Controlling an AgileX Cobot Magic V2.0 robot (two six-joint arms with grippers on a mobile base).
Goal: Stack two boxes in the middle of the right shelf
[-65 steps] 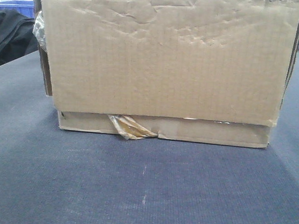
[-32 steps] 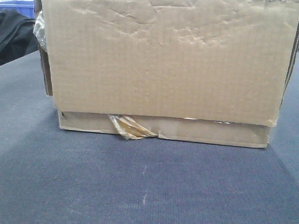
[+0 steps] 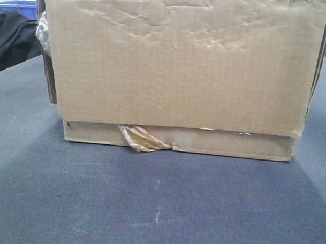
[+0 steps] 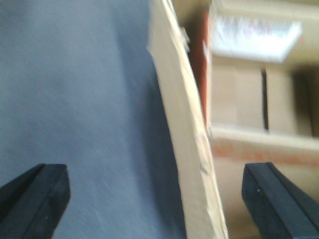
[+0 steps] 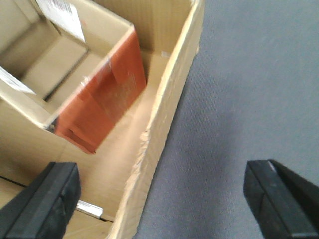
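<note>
- Left wrist-mounted view is showing my left hand [image 4: 154, 177] spread wide and gripping nothing. Its dark fingers [image 4: 35, 199] are straddling the left wall of the large brown box [image 4: 189, 149], one over the blue-grey worktop [image 4: 75, 74] and the other over the open inside.
- My right hand [image 5: 162, 174] is mirroring that on the far side. It is wide open and empty, with one finger hanging over the box's interior and the other over the worktop. The right wall is running between them, touching neither as far as I can tell.
- Inside the box, a smaller carton with an orange-red side [image 5: 99, 99] is sitting close against the right wall, its top open.
- From the front, the box is showing a creased, dented face and resting on a shallower cardboard layer [image 3: 232, 143]. A crumpled tape scrap [image 3: 141, 138] is poking out at the seam, and both pieces are sitting on the worktop.
- Behind, to the left, a blue bin [image 3: 17, 9] and a dark bundle [image 3: 13, 36] are showing.
- I am judging the task as barely begun. The right shelf is appearing in none of my views and the two boxes are not yet lifted. Closing on the walls, raising the load, carrying it over and setting it on the middle level are all remaining.
</note>
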